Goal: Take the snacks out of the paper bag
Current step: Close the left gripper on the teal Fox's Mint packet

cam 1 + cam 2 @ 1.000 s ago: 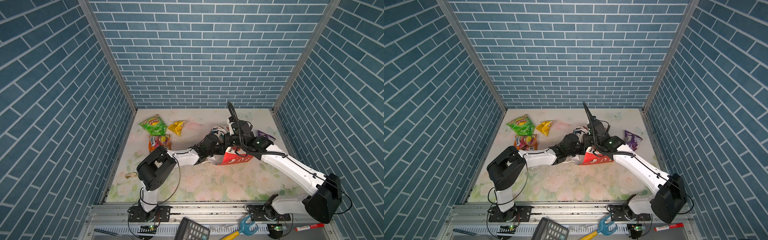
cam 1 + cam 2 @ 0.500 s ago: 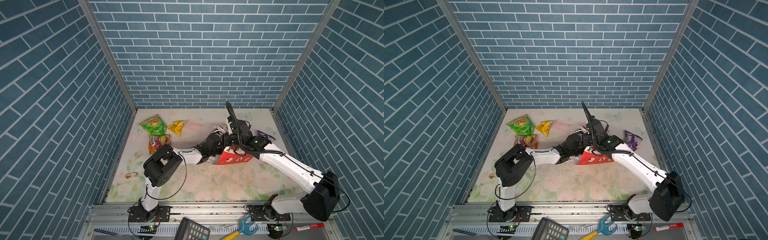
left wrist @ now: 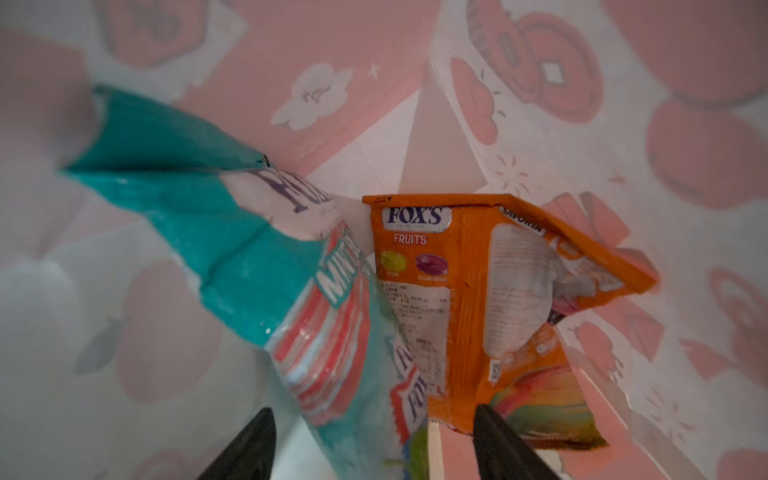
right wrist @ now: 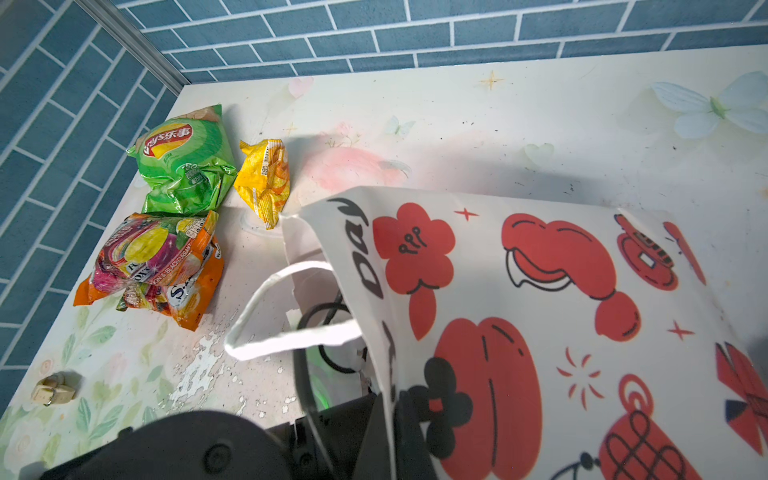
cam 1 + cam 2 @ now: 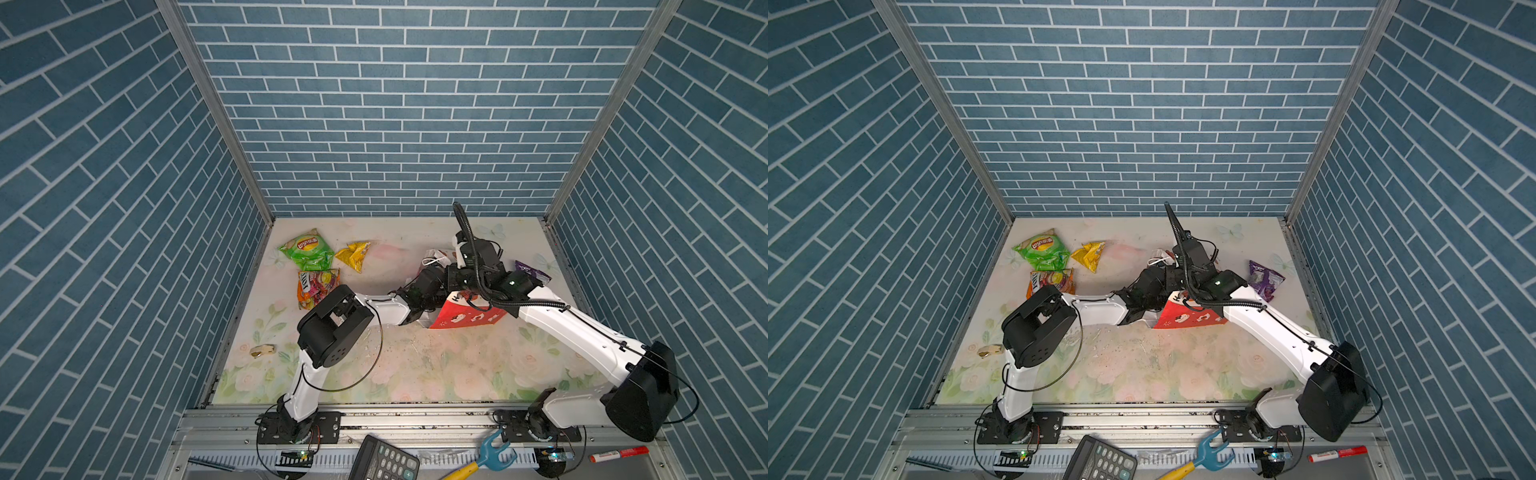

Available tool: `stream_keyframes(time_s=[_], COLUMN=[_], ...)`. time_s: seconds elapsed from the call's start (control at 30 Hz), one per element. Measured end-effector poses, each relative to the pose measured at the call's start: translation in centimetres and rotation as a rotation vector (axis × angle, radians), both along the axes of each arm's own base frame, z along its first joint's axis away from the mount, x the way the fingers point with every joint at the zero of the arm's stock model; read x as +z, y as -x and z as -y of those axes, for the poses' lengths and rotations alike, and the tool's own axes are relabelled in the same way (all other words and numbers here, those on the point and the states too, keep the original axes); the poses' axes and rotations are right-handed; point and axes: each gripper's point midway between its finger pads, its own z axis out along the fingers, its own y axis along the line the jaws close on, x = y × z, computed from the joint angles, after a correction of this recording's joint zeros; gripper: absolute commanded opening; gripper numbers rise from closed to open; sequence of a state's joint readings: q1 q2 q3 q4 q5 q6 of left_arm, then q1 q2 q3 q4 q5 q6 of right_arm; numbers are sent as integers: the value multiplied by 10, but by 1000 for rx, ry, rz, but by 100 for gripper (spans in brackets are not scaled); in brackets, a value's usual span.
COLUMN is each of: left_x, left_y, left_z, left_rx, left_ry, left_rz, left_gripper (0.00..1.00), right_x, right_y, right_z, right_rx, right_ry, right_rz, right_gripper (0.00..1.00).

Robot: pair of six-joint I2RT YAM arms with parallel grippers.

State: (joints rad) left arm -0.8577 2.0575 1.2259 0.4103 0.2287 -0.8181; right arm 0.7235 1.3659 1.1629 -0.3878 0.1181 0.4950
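My left tool (image 3: 374, 446), jaws apart inside the white-and-red paper carrier bag (image 4: 540, 291), straddles the teal-and-white foil candy packet (image 3: 249, 249) at lower centre. The orange foil candy packet (image 3: 461, 316) sits just beside it on the right. My right tool (image 4: 390, 419) pinches the bag's rim. I should close on teal foil alone, then pull straight out.

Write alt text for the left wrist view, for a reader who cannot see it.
Inside the paper bag, the left gripper, fingers apart, straddles the near end of a teal-white Fox's mint packet; an orange Fox's Fruits packet sits beside it. Red prints show faintly through the bag's pale walls.
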Motion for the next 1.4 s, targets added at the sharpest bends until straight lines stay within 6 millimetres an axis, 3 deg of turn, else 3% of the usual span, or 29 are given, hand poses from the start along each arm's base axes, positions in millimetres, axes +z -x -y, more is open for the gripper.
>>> stream_keyframes(time_s=[0.6,0.7,1.4], left_x=[-6,-8,4], left_y=[-7,-6,1], left_z=[-3,-4,-12], left_rx=[5,1,-17], left_ry=[24,16,-13], left_rz=[-25,-19,4], left_gripper=[16,0,0], right_x=[-6,-6,0], right_y=[-1,0,3], right_z=[3,4,13], right_rx=[-13,-20,-44], right_ry=[-7,-11,-11], right_rz=[-2,0,17], right_gripper=[0,0,0])
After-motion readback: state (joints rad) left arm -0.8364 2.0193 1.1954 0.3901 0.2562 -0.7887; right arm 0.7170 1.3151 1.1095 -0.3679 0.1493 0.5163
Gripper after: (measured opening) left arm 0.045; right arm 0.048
